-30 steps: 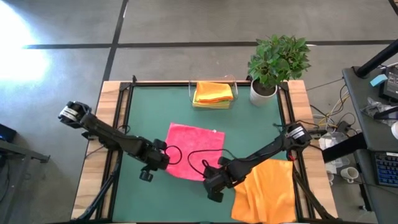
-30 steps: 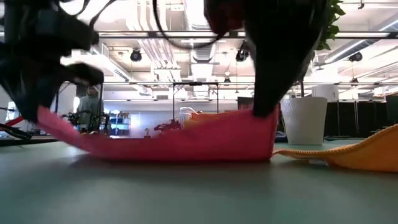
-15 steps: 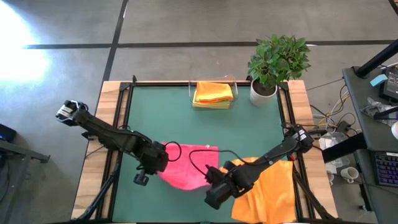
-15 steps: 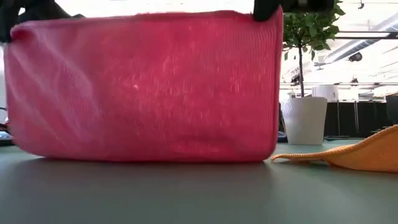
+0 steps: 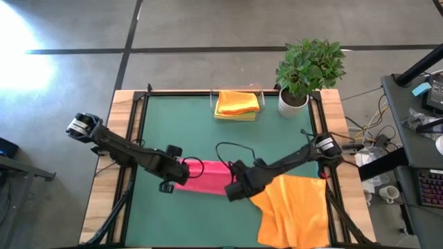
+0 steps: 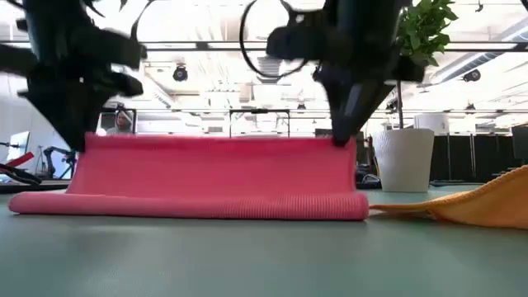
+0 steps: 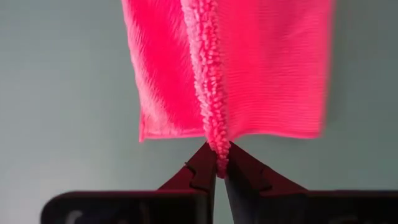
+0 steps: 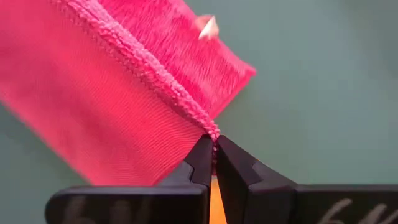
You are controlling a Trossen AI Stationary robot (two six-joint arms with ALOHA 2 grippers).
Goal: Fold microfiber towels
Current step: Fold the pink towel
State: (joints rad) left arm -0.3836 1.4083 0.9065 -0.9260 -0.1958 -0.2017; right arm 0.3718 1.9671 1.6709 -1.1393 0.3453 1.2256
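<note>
Pink towel (image 5: 205,176): near middle of green mat (image 5: 208,131), doubled over into a long strip — fold lying on the mat, upper edges lifted between both grippers.
Left gripper (image 5: 177,171): at the strip's left end, jaws closed on the pink towel's edge; left wrist view shows the fluffy hem pinched between the fingers (image 7: 202,171).
Right gripper (image 5: 232,185): at the strip's right end, jaws likewise clamped on the hem (image 8: 155,81).
Orange towel (image 5: 294,211): spread loosely at the mat's front right corner, just beside the right gripper.
Folded stack (image 5: 237,104): orange over yellow, at the mat's far edge — beside the plant (image 5: 308,69).
</note>
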